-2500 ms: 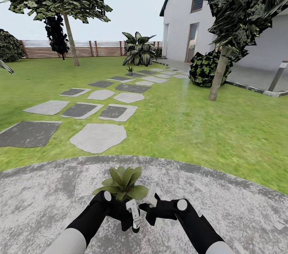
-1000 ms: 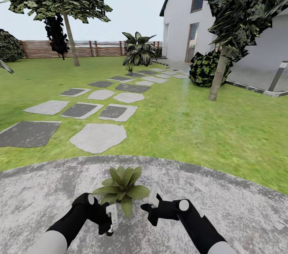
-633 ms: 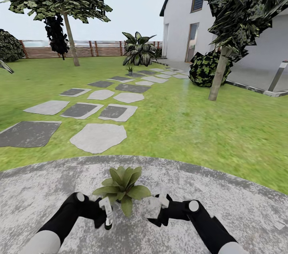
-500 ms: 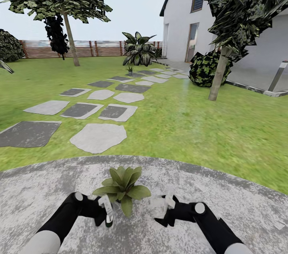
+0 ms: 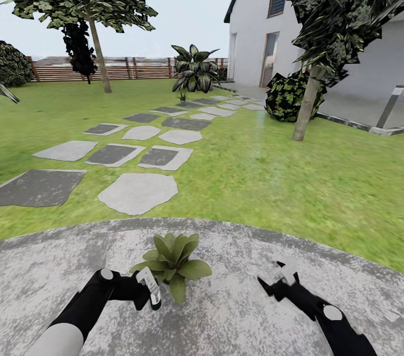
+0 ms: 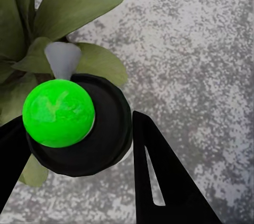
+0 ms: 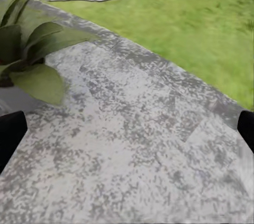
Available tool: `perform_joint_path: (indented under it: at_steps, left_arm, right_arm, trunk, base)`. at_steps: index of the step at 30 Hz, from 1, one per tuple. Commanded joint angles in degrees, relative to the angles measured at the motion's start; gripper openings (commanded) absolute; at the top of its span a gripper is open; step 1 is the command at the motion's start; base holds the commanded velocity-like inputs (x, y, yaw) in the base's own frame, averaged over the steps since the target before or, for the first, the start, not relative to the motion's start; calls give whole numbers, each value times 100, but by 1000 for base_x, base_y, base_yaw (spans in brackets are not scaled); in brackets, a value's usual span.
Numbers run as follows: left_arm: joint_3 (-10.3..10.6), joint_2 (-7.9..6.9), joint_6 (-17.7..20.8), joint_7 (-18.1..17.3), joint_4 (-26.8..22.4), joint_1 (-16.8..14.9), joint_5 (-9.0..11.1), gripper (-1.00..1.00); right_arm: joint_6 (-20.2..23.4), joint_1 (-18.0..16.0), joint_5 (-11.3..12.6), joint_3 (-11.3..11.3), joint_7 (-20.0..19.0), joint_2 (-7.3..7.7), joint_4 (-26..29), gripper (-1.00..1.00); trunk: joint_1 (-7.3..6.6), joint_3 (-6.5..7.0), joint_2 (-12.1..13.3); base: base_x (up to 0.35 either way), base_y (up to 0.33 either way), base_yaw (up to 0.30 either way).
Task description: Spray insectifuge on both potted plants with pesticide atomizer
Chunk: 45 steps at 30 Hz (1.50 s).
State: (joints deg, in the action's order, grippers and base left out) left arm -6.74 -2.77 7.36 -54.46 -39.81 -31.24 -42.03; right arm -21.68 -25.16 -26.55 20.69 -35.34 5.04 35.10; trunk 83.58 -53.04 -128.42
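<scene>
One potted plant (image 5: 173, 262), a low rosette of pointed green leaves, stands on the round grey patio (image 5: 235, 311) just in front of me. My left gripper (image 5: 148, 289) sits close beside its left leaves, shut on the pesticide atomizer (image 5: 153, 295). The left wrist view looks down on the atomizer's dark round body (image 6: 103, 142) with a green ball on top, held between black fingers (image 6: 159, 181) over the leaves (image 6: 74, 7). My right gripper (image 5: 283, 277) hangs open to the right of the plant, apart from it. A second small potted plant (image 5: 182, 98) stands far along the stepping stones.
Grey stepping stones (image 5: 137, 192) lead across the lawn toward a brown slatted fence (image 5: 118, 68) and a big broad-leaved plant (image 5: 194, 70). A tree trunk (image 5: 306, 109) and dark bush (image 5: 286, 97) stand right, by the white house (image 5: 252, 36).
The two grippers were together in front of the plant. The left has drawn off to the plant's left with the atomizer; the right has swung well away to the right, empty.
</scene>
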Motion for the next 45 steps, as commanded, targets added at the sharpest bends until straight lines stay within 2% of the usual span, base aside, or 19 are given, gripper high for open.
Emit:
perform_joint_path:
  at_steps: [1, 2, 3, 4, 5, 7, 9, 12, 16, 17, 18, 20, 24, 28, 30, 32, 36, 39, 45]
  left_arm:
    - [-24, 1, 66, -43, -9, -4, -8, -100]
    - [-31, -1, 72, -42, -9, -3, -8, -100]
    - [-43, -2, 78, -41, -9, -2, -7, -100]
    - [-62, -4, 88, -41, -9, -4, -7, -100]
    - [-66, -4, 92, -40, -9, -4, -7, -100]
    - [-71, -3, 96, -39, -9, -5, -7, -100]
    - [-72, -2, 102, -38, -9, -5, -7, -100]
    - [-95, -10, 106, -38, -6, -5, -7, -100]
    - [-367, -8, 132, -42, -2, -2, -7, -100]
    - [-548, -5, 264, -40, -1, -3, -16, -100]
    - [-603, -7, 343, -38, -1, -4, -21, -100]
    - [-748, -27, 801, -24, -3, -31, -37, -100]
    - [-795, -33, 1636, -7, -5, -78, -57, -100]
    - [-787, 40, 2118, 6, -16, -92, -166, -100]
    - [-786, 71, 2534, 17, -17, -151, -391, -100]
    - [-785, 93, 3023, 18, -18, -275, -715, -100]
    - [-743, 194, 3282, 16, -18, -377, -981, -100]
    - [-670, 236, 3531, 16, -18, -447, -1147, -100]
    - [-641, 255, 3692, 15, -11, -573, -1226, -100]
  right_arm:
    - [-115, 70, -61, 353, 141, -2, -1, 100]
    - [-155, 134, -61, 579, 226, 0, -2, 100]
    - [-163, 159, -61, 640, 244, 1, -3, 100]
    - [-202, 347, -58, 913, 293, 0, -3, 100]
    - [-250, 446, -56, 1023, 302, -1, -3, 100]
    - [-566, 638, -55, 1310, 312, -21, -8, 100]
    - [-898, 753, -53, 1490, 315, -36, -38, 100]
    - [-1113, 842, -52, 1600, 320, -27, -67, 100]
    - [-1197, 903, -52, 1842, 323, -35, -175, 100]
    - [-1212, 931, -52, 2013, 324, -41, -366, 100]
    - [-1218, 937, -52, 2069, 325, -42, -436, 100]
    - [-1232, 951, -52, 2228, 326, -45, -646, 100]
    - [-1233, 959, -52, 2319, 324, -53, -792, 100]
    - [-1233, 960, -52, 2344, 326, -59, -831, 100]
    - [-1235, 960, -52, 2353, 326, -57, -833, 100]
    - [-1234, 961, -52, 2446, 326, -49, -830, 100]
    - [-1228, 961, -58, 2604, 322, -28, -830, 100]
    - [-1225, 961, -60, 2627, 318, -22, -834, 100]
    - [-1225, 961, -61, 2633, 323, -31, -838, 100]
  trunk:
    - [-1, -5, -2]
    - [-1, -5, -2]
    - [-1, -5, -2]
    - [-1, -5, -2]
    - [-1, -5, -2]
    - [-1, -5, -2]
    - [-1, -5, -2]
    - [-1, -5, -2]
    - [-1, -5, -2]
    - [-1, -5, -2]
    - [-1, -5, -2]
    - [-1, -5, -2]
    - [-1, -5, -2]
    - [-1, -5, -2]
    - [-1, -5, -2]
    - [-1, -5, -2]
    - [-1, -5, -2]
    - [-1, -5, -2]
    - [-1, -5, -2]
  base:
    - [0, 0, 0]
    - [0, 0, 0]
    - [0, 0, 0]
    - [0, 0, 0]
    - [0, 0, 0]
    - [0, 0, 0]
    - [0, 0, 0]
    - [0, 0, 0]
    - [0, 0, 0]
    - [0, 0, 0]
    - [0, 0, 0]
    - [0, 0, 0]
    - [0, 0, 0]
    - [0, 0, 0]
    - [0, 0, 0]
    - [0, 0, 0]
    - [0, 0, 0]
    - [0, 0, 0]
    - [0, 0, 0]
